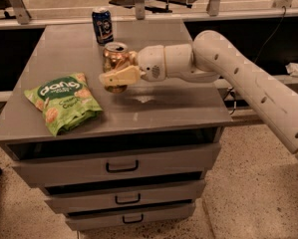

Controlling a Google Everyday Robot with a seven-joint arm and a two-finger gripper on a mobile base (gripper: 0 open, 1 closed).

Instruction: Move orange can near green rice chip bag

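Grey cabinet top (183,111), speckled floor (248,183); gripper (113,72) pinches orange can (115,58) near green rice chip bag (64,102).

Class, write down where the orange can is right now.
In the camera view the orange can is held in the gripper over the middle of the tabletop, just in front of the blue can and image-right of the green rice chip bag.

Cabinet top (188,103) bears green rice chip bag (64,103), blue can (102,25); jaws above centre.
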